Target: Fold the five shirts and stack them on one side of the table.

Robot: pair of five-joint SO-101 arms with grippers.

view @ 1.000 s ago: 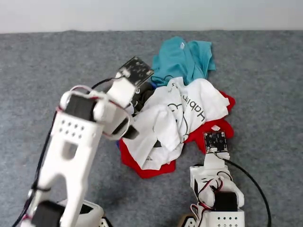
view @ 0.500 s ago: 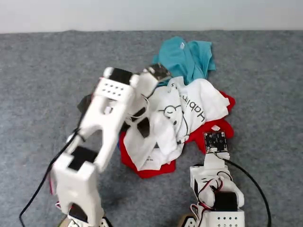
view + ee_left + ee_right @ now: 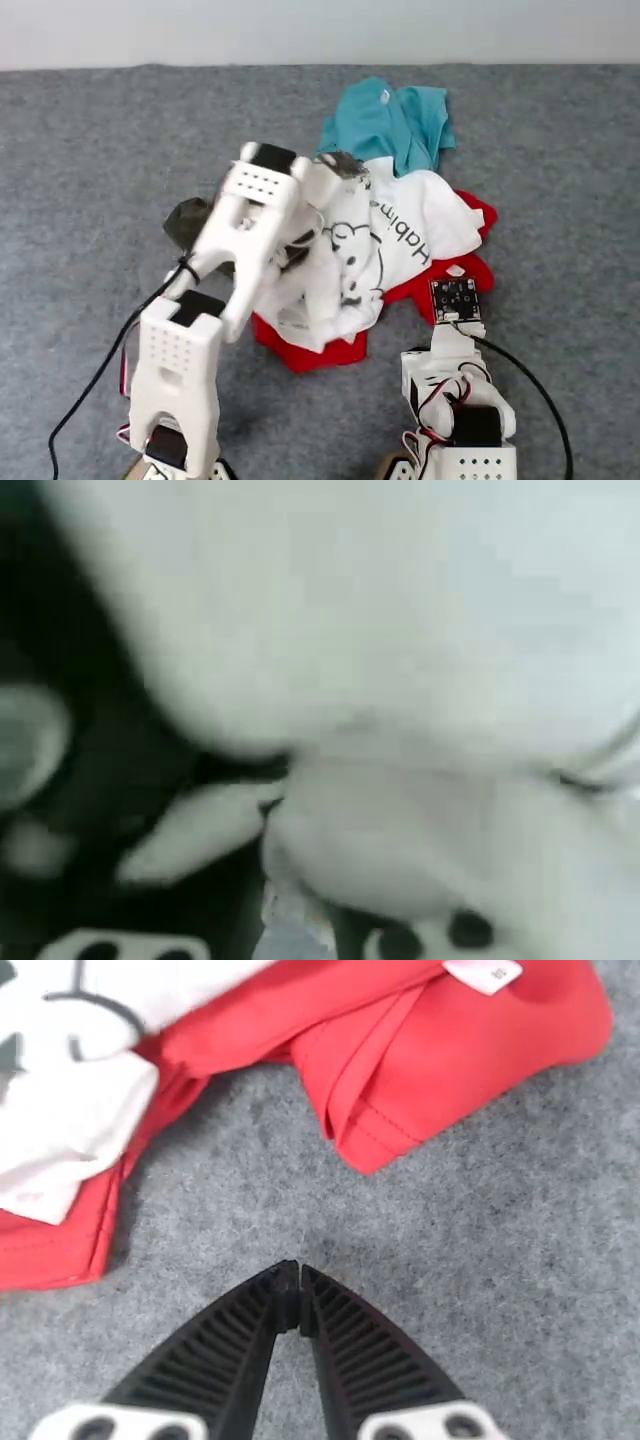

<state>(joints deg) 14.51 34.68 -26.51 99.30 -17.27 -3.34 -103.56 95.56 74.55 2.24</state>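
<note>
1. My right gripper (image 3: 300,1275) is closed on nothing, its tips pressed together. It hangs over bare grey table (image 3: 520,1210) just off the near edge of the red shirt (image 3: 470,1040), not touching it.
2. My right arm (image 3: 455,400) is folded low on the near side of the red shirt, with its wrist pointing at that shirt's white label (image 3: 455,270).
3. My left gripper (image 3: 275,256) is over the left side of the red shirt, down against the white shirt (image 3: 400,630). White cloth crowds my left wrist view, and this gripper is almost closed, most likely on that cloth.
4. My left arm (image 3: 250,220) stretches over the left part of the red shirt.
5. The white shirt lies crumpled on top of the red shirt with its dark print facing up. Its long axis runs on a slant, from the red shirt's near left corner to its far right side.
6. The red shirt shows along the near edge and the right side beneath the white one.
7. The teal shirt (image 3: 385,120) is bunched just beyond the red shirt's far side and touches the white shirt.
8. A dark shirt (image 3: 188,220) lies left of the red shirt, partly behind my left arm.
</note>
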